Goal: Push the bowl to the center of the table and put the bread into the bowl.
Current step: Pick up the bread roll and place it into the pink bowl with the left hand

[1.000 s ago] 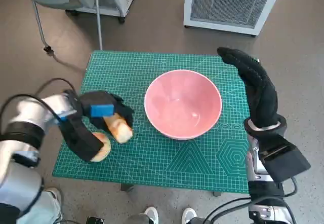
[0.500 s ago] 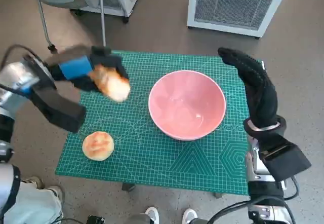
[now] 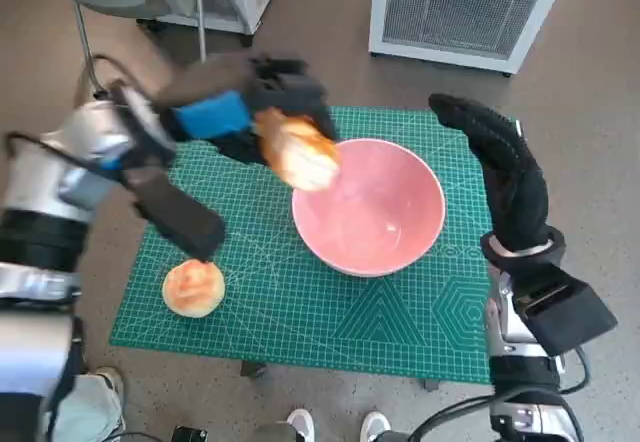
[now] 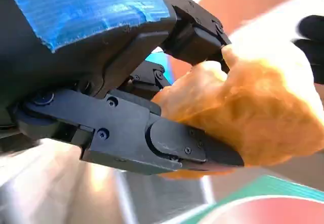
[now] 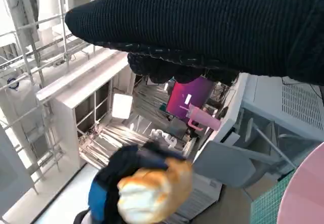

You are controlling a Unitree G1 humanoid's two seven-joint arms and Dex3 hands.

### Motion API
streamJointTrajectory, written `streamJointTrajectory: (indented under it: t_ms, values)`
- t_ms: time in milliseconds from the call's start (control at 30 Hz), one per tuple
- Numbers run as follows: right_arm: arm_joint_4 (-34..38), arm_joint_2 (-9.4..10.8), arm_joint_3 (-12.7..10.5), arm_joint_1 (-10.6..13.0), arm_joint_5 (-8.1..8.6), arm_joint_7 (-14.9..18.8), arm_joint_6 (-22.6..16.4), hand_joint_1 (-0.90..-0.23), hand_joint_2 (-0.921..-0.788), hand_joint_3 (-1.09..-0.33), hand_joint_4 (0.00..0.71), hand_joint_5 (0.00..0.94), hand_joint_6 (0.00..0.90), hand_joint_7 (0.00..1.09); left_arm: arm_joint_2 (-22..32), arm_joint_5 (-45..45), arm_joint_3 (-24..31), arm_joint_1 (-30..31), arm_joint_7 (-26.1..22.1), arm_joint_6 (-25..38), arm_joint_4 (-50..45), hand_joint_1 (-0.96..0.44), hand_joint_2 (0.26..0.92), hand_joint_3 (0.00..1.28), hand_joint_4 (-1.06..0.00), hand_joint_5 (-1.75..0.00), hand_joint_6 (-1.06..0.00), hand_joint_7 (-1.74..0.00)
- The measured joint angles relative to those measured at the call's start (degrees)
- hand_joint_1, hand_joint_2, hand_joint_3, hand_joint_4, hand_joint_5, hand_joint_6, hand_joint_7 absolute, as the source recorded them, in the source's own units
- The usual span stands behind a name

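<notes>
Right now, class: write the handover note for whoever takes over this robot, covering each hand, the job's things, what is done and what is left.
Left hand: black with blue tape, grips a golden bread roll above the far-left rim of the pink round bowl.
Right hand: black knitted glove, holds nothing, held still to the right of and above the bowl, not touching it.
Bowl stands about mid-way on the green cutting mat, empty.
A second round bun lies on the mat's front left.
Done: bowl looks centred, one roll lifted.
Left: release the roll into the bowl; probably the second bun too.
</notes>
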Motion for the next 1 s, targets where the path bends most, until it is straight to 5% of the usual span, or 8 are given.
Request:
streamJointTrajectory:
  t_ms: [567,700,800,900,1000]
  values:
    - [-1.41,-0.5,-0.93,0.67,0.01,0.1,-0.08,-0.713,-0.921,-0.836,0.195,0.0,-0.001,0.61,-12.09,8.74,-9.9,-5.9,3.4,4.17,17.02,0.0,0.921,0.13,-0.55,-1.18,-0.63,-1.28]
    - [-1.74,-0.59,-1.2,1.07,0.02,0.1,-0.08,-0.714,-0.921,-0.836,0.193,0.0,-0.001,0.61,-13.69,8.91,-10.82,-5.84,1.9,6.47,19.56,0.0,0.921,0.2,-0.56,-1.31,-0.46,-1.32]
    - [-2.04,-0.6,-1.23,1.24,0.02,0.1,-0.07,-0.714,-0.921,-0.837,0.192,0.0,-0.001,0.61,-14.63,7.76,-10.63,-5.76,-2.15,9.23,20.13,-0.12,0.9,0.1,-0.36,-0.44,-0.32,-0.58]
    - [-2.52,-0.6,-1.25,1.34,0.01,0.09,-0.07,-0.714,-0.921,-0.836,0.192,0.001,-0.001,0.61,-15.28,5.92,-10.16,-5.35,-7.79,12.47,19.84,-0.2,0.889,0.05,-0.2,-0.14,-0.25,-0.33]
    - [-2.8,-0.6,-1.38,1.47,0.0,0.07,-0.04,-0.714,-0.921,-0.836,0.192,0.001,-0.001,0.61,-15.31,4.41,-9.86,-4.33,-12.6,15.1,18.28,-0.27,0.884,0.03,-0.14,-0.05,-0.23,-0.23]
